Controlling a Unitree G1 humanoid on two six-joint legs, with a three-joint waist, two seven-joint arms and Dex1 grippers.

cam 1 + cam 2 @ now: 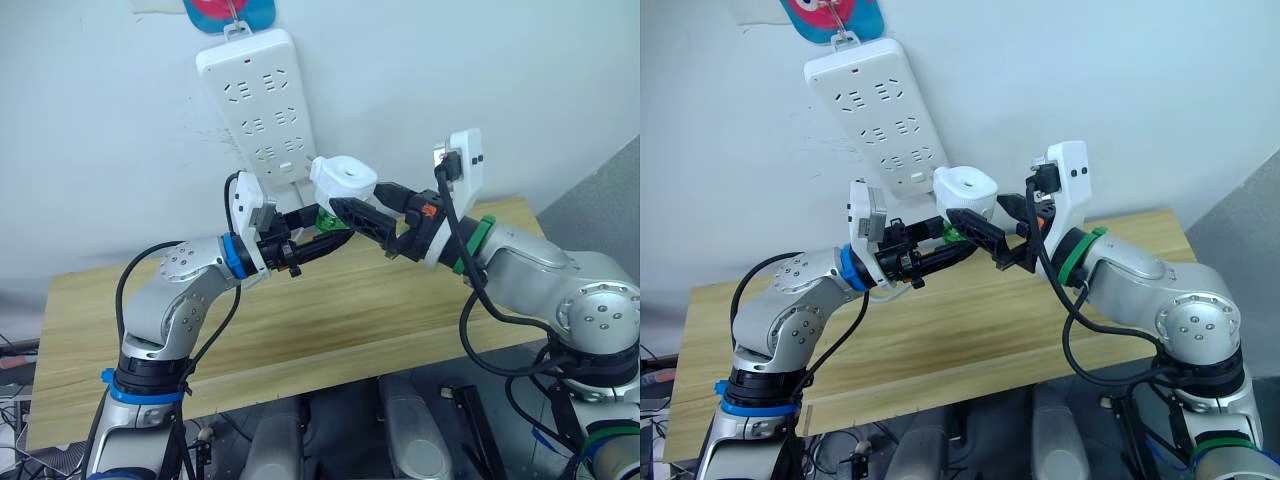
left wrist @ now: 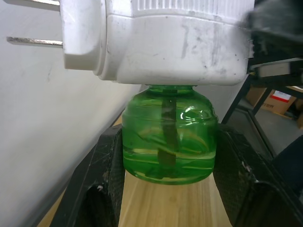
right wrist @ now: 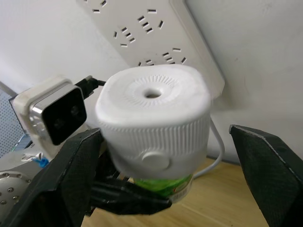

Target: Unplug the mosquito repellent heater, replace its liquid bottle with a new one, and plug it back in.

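Above the light wooden table (image 1: 330, 320), between the two arms, the small rounded white plastic mosquito repellent heater (image 1: 344, 182) was held in the air, clear of the long white multi-socket power strip (image 1: 260, 100) hanging on the pale wall (image 1: 100, 150). Its two metal plug prongs (image 2: 33, 23) were bare and pointed toward the wall, seated in no socket. A round vent hole (image 3: 152, 94) sat in the middle of its ribbed top face, and a round button showed on its side.

The translucent green liquid bottle (image 2: 169, 135) was attached under the heater, with a dark wick visible inside. A strip of label showed on the bottle in the right wrist view; its writing could not be read. No brand marking was legible on the heater or the power strip.

The left gripper (image 1: 318, 243) was clenched on the green bottle, one black finger pressed against each side of it. The right gripper (image 3: 163, 156) was released, its black fingers spread wide on either side of the heater body and apart from it.

A white cable ran down from the lower end of the power strip.
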